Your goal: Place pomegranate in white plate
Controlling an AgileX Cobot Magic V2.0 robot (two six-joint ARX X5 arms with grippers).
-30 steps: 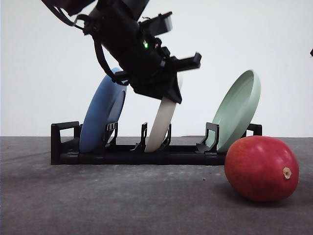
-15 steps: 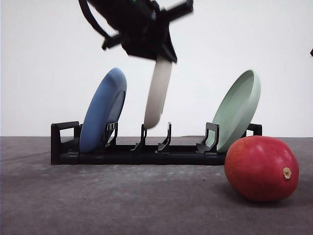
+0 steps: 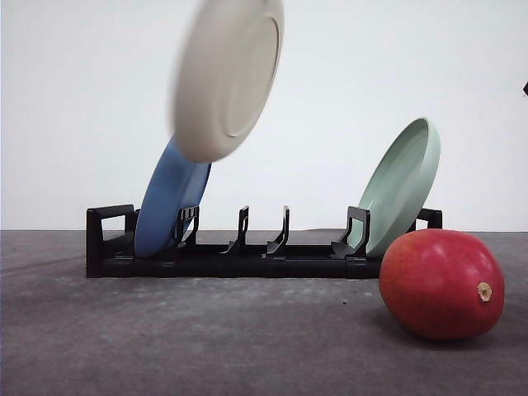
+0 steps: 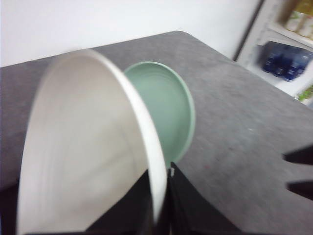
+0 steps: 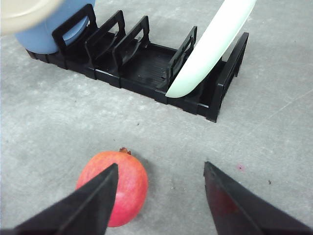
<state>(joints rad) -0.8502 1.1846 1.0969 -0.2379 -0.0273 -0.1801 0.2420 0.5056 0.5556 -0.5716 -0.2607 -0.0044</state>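
Note:
The white plate (image 3: 227, 74) hangs tilted in the air above the rack's left half, blurred by motion. In the left wrist view my left gripper (image 4: 159, 198) is shut on the white plate's (image 4: 83, 147) rim. The pomegranate (image 3: 441, 285) lies on the grey table at the front right, stem nub facing the camera. In the right wrist view my right gripper (image 5: 161, 166) hovers open above the table, with the pomegranate (image 5: 117, 188) beside one of its fingers (image 5: 93, 205), not between them.
A black plate rack (image 3: 247, 252) stands across the table. A blue plate (image 3: 169, 202) leans in its left slot and a pale green plate (image 3: 400, 186) in its right slot, just behind the pomegranate. The middle slots hold nothing.
The left arm has lifted the white plate out of the rack's middle slot, carried it up and left, and turned its underside toward the camera. The pomegranate has not moved.

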